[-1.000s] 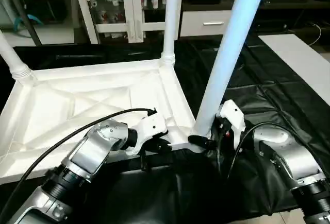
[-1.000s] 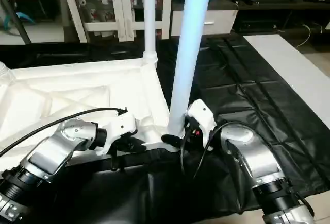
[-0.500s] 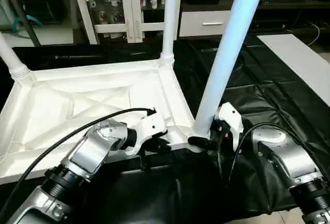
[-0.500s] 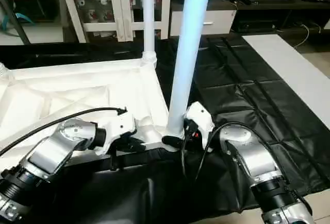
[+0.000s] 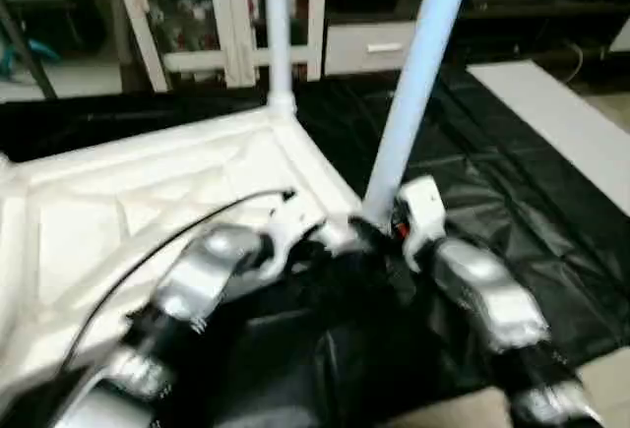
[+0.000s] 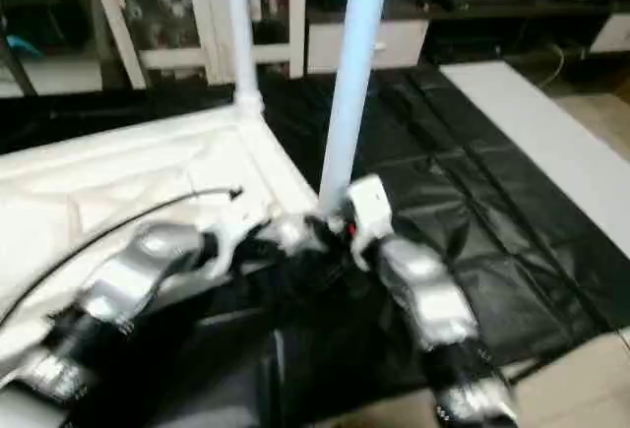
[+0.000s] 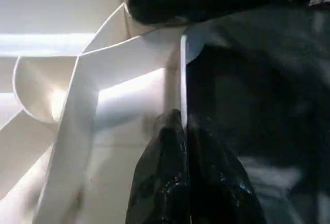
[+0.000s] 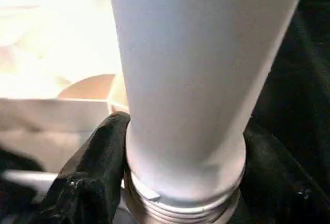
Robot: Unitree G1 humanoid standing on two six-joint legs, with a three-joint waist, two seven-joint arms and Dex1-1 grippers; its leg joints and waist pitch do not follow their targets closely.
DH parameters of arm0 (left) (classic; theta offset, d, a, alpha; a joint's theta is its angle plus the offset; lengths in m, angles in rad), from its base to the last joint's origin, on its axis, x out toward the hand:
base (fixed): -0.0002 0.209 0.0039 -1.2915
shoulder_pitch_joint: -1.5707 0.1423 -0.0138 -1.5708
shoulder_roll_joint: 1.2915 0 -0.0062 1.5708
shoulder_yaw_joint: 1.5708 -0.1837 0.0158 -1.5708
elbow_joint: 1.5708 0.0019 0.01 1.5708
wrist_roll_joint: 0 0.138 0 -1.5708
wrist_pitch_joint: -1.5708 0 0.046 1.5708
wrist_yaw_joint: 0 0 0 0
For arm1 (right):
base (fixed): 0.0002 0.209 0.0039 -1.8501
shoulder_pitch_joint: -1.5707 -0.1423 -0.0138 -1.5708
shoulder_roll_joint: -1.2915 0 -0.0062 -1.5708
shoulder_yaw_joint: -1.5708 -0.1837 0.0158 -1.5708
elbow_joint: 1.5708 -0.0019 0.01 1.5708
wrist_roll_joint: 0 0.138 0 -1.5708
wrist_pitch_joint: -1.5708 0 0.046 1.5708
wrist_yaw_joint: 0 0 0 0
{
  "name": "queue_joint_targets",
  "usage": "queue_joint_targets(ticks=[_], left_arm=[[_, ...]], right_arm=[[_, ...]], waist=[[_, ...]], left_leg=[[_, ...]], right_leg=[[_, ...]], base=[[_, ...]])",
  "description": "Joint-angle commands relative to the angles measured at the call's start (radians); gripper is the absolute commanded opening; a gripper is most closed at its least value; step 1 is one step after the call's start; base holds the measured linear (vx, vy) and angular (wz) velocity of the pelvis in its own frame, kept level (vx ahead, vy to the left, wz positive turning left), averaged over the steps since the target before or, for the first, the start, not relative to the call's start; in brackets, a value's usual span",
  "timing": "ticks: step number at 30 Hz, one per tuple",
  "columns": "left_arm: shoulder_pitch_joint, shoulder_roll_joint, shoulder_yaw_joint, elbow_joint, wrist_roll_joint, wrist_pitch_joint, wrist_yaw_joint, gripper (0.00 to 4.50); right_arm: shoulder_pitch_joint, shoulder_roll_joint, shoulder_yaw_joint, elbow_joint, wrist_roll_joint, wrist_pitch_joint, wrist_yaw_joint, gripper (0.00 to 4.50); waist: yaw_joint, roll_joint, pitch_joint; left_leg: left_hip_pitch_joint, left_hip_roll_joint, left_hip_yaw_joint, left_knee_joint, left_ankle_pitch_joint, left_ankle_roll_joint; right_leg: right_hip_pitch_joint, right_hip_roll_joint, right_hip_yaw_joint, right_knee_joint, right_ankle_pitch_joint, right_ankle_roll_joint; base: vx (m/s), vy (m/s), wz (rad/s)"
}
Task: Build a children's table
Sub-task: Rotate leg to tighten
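Black-fingered right gripper seemingly clasps smooth round white leg.

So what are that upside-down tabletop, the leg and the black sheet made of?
Tabletop: looks like moulded white plastic, with thin ribs and a slight sheen. Leg: probably the same plastic, a smooth matt tube with threads at its base. Black sheet: seemingly thin plastic film, glossy and creased.
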Motion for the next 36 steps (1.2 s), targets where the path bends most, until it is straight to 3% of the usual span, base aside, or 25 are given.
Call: queue_joint_targets(ticks=[1, 4, 5, 6, 9, 10, 11, 15, 18, 21, 22, 23, 25, 28, 29, 31, 33, 34, 35, 36], left_arm=[[-0.046, -0.064, 0.034, 0.068, 0.001, -0.001, 0.122, 0.0], [-0.09, -0.102, 0.054, 0.158, 0.037, -0.014, 0.238, 0.0], [-0.102, -0.114, 0.059, 0.187, 0.045, -0.026, 0.265, 0.0], [-0.107, -0.12, 0.06, 0.202, 0.05, -0.036, 0.276, 0.0], [-0.109, -0.124, 0.061, 0.217, 0.055, -0.049, 0.284, 0.0], [-0.109, -0.124, 0.061, 0.22, 0.056, -0.048, 0.283, 0.0], [-0.105, -0.121, 0.061, 0.21, 0.055, -0.047, 0.278, 0.0], [-0.076, -0.095, 0.053, 0.163, 0.054, -0.052, 0.245, 0.0], [-0.043, -0.07, 0.043, 0.12, 0.048, -0.073, 0.21, 0.0], [-0.006, -0.044, 0.034, 0.058, 0.041, -0.06, 0.166, 0.0], [0.008, -0.034, 0.033, 0.034, 0.037, -0.049, 0.151, 0.0], [0.028, -0.02, 0.028, 0.005, 0.034, -0.046, 0.129, 0.0], [0.046, -0.01, 0.023, -0.022, 0.028, -0.034, 0.112, 0.0], [0.083, 0.022, -0.001, -0.089, 0.008, -0.053, 0.049, 0.0], [0.083, 0.022, -0.001, -0.089, 0.008, -0.053, 0.049, 0.0], [0.112, 0.08, -0.041, -0.143, -0.008, -0.054, -0.057, 0.0], [0.127, 0.126, -0.062, -0.188, -0.024, -0.053, -0.139, 0.0], [0.131, 0.136, -0.065, -0.201, -0.029, -0.051, -0.156, 0.0], [0.132, 0.154, -0.073, -0.214, -0.034, -0.065, -0.189, 0.0], [0.133, 0.175, -0.08, -0.227, -0.042, -0.079, -0.23, 0.0]], right_arm=[[-0.025, 0.035, -0.007, 0.096, -0.06, -0.01, -0.123, 2.72], [-0.072, 0.087, -0.001, 0.172, -0.101, -0.018, -0.24, 2.72], [-0.094, 0.111, -0.009, 0.207, -0.104, -0.035, -0.285, 2.72], [-0.112, 0.129, -0.015, 0.233, -0.103, -0.047, -0.312, 2.72], [-0.139, 0.156, -0.036, 0.27, -0.093, -0.084, -0.351, 2.72], [-0.148, 0.165, -0.049, 0.283, -0.088, -0.108, -0.345, 2.72], [-0.147, 0.164, -0.05, 0.275, -0.093, -0.123, -0.344, 2.72], [-0.111, 0.156, -0.055, 0.188, -0.063, -0.149, -0.266, 2.72], [-0.063, 0.139, -0.048, 0.099, -0.055, -0.137, -0.234, 3.44], [-0.015, 0.105, -0.031, -0.003, -0.05, -0.101, -0.199, 3.61], [0.002, 0.089, -0.03, -0.041, -0.046, -0.085, -0.186, 3.74], [0.025, 0.063, -0.03, -0.092, -0.039, -0.055, -0.156, 3.85], [0.046, 0.036, -0.029, -0.139, -0.029, -0.025, -0.12, 3.9], [0.09, -0.058, -0.028, -0.257, 0.017, 0.03, 0.038, 4.0], [0.09, -0.058, -0.028, -0.257, 0.017, 0.03, 0.038, 4.0], [0.111, -0.176, -0.015, -0.303, 0.07, 0.077, 0.227, 4.0], [0.133, -0.256, 0.016, -0.326, 0.096, 0.092, 0.359, 4.0], [0.139, -0.27, 0.023, -0.335, 0.1, 0.096, 0.381, 4.0], [0.147, -0.293, 0.031, -0.347, 0.115, 0.103, 0.427, 4.0], [0.154, -0.316, 0.042, -0.359, 0.125, 0.108, 0.473, 4.0]], waist=[[-0.005, 0.0, -0.06], [0.0, 0.002, -0.062], [0.0, 0.005, -0.062], [-0.002, 0.002, -0.063], [0.003, 0.005, -0.066], [0.005, 0.015, -0.067], [0.002, 0.009, -0.066], [0.01, 0.006, -0.067], [0.014, 0.01, -0.069], [0.009, 0.011, -0.07], [0.003, 0.011, -0.07], [0.003, 0.011, -0.07], [0.001, 0.024, -0.07], [0.004, 0.015, -0.068], [0.006, 0.018, -0.067], [0.013, 0.019, -0.066], [0.014, 0.017, -0.063], [0.015, 0.01, -0.061], [0.017, 0.013, -0.06], [0.018, 0.009, -0.06]], left_leg=[[0.047, 0.048, -0.042, -0.085, -0.453, -0.081], [0.04, 0.05, -0.043, -0.089, -0.428, -0.063], [0.041, 0.05, -0.042, -0.089, -0.428, -0.063], [0.042, 0.048, -0.041, -0.088, -0.429, -0.063], [0.039, 0.05, -0.04, -0.089, -0.407, -0.05], [0.037, 0.049, -0.041, -0.09, -0.394, -0.044], [0.035, 0.049, -0.039, -0.09, -0.394, -0.038], [0.033, 0.053, -0.037, -0.09, -0.372, -0.019], [0.034, 0.054, -0.034, -0.088, -0.332, -0.006], [0.024, 0.053, -0.034, -0.088, -0.281, 0.017], [0.015, 0.053, -0.037, -0.09, -0.262, 0.018], [0.018, 0.054, -0.037, -0.09, -0.262, 0.018], [0.028, 0.054, -0.036, -0.088, -0.285, 0.013], [0.028, 0.058, -0.034, -0.088, -0.297, 0.017], [0.028, 0.057, -0.035, -0.089, -0.298, 0.02], [0.031, 0.06, -0.038, -0.09, -0.316, 0.021], [0.029, 0.06, -0.034, -0.09, -0.315, 0.022], [0.031, 0.061, -0.033, -0.091, -0.332, 0.018], [0.031, 0.061, -0.035, -0.091, -0.337, 0.016], [0.034, 0.061, -0.034, -0.091, -0.35, 0.011]], right_leg=[[0.001, -0.038, 0.013, -0.083, -0.42, -0.171], [0.011, -0.038, 0.011, -0.082, -0.374, -0.167], [0.008, -0.038, 0.011, -0.081, -0.366, -0.169], [0.007, -0.036, 0.011, -0.081, -0.355, -0.17], [0.012, -0.039, 0.012, -0.079, -0.314, -0.17], [0.016, -0.039, 0.012, -0.075, -0.29, -0.173], [0.016, -0.037, 0.011, -0.076, -0.284, -0.174], [0.021, -0.041, 0.013, -0.075, -0.289, -0.173], [0.021, -0.039, 0.014, -0.072, -0.245, -0.18], [0.029, -0.038, 0.014, -0.065, -0.205, -0.186], [0.037, -0.038, 0.011, -0.062, -0.201, -0.186], [0.036, -0.037, 0.01, -0.063, -0.205, -0.186], [0.029, -0.033, 0.012, -0.066, -0.204, -0.198], [0.03, -0.033, 0.013, -0.067, -0.2, -0.202], [0.031, -0.034, 0.013, -0.066, -0.203, -0.205], [0.035, -0.036, 0.012, -0.068, -0.226, -0.206], [0.03, -0.036, 0.014, -0.068, -0.225, -0.212], [0.027, -0.037, 0.015, -0.071, -0.256, -0.209], [0.027, -0.039, 0.015, -0.07, -0.271, -0.208], [0.023, -0.039, 0.015, -0.074, -0.301, -0.202]], base=[[0.0, 0.0, 0.0], [0.0, 0.0, 0.0], [0.0, 0.0, 0.0], [0.0, 0.0, 0.0], [0.0, 0.0, 0.0], [0.0, 0.0, 0.0], [0.0, 0.0, 0.0], [0.0, 0.0, 0.0], [0.0, 0.0, 0.0], [0.0, 0.0, 0.0], [0.0, 0.0, 0.0], [0.0, 0.0, 0.0], [0.0, 0.0, 0.0], [0.0, 0.0, 0.0], [0.0, 0.0, 0.0], [0.0, 0.0, 0.0], [0.0, 0.0, 0.0], [0.0, 0.0, 0.0], [0.0, 0.0, 0.0], [0.0, 0.0, 0.0]])
